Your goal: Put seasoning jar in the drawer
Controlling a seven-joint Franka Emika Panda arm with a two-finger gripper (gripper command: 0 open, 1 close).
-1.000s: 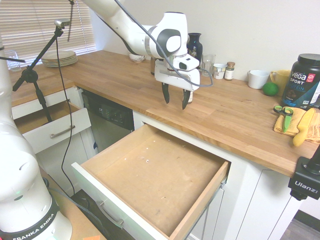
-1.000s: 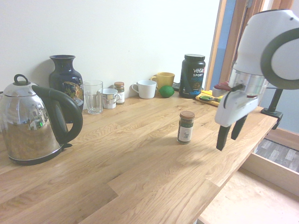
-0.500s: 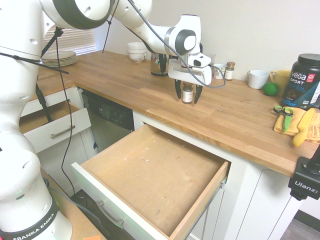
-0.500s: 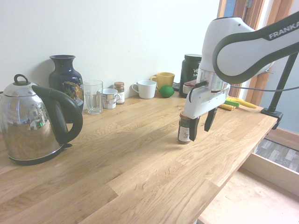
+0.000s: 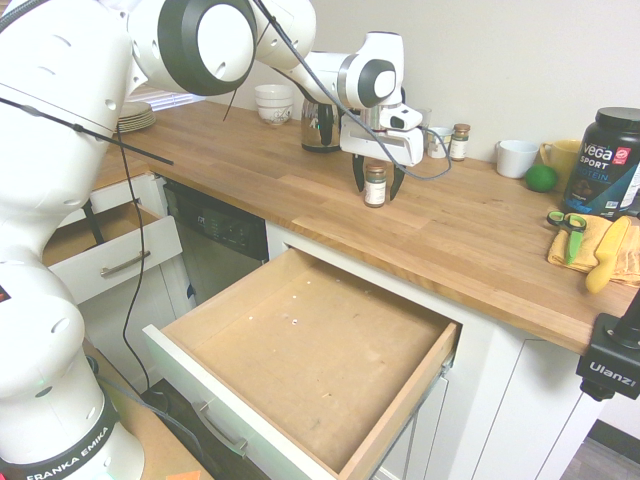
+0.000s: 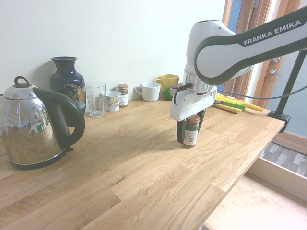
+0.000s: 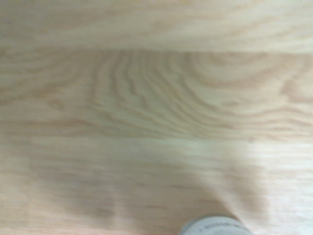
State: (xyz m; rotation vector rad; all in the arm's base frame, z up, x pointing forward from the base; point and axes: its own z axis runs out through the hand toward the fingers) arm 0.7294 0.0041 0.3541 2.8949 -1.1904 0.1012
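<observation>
In the first exterior view my gripper stands over the seasoning jar, one finger on each side of it, spread wide and not yet pressing. The jar stands upright on the counter, between my fingertips. The risk I judge here: if I close off-centre, one finger meets the glass first and tips or slides the jar. The drawer lies pulled out below and in front of me, well apart from my hand; a weak pinch could drop the jar on the way there.

In the second exterior view the jar sits right under my palm, lid just below it, my gripper straddling it with its jaws still apart.

In the wrist view only blurred wood grain shows, with the jar's lid as a pale arc at the edge nearest my hand.
</observation>
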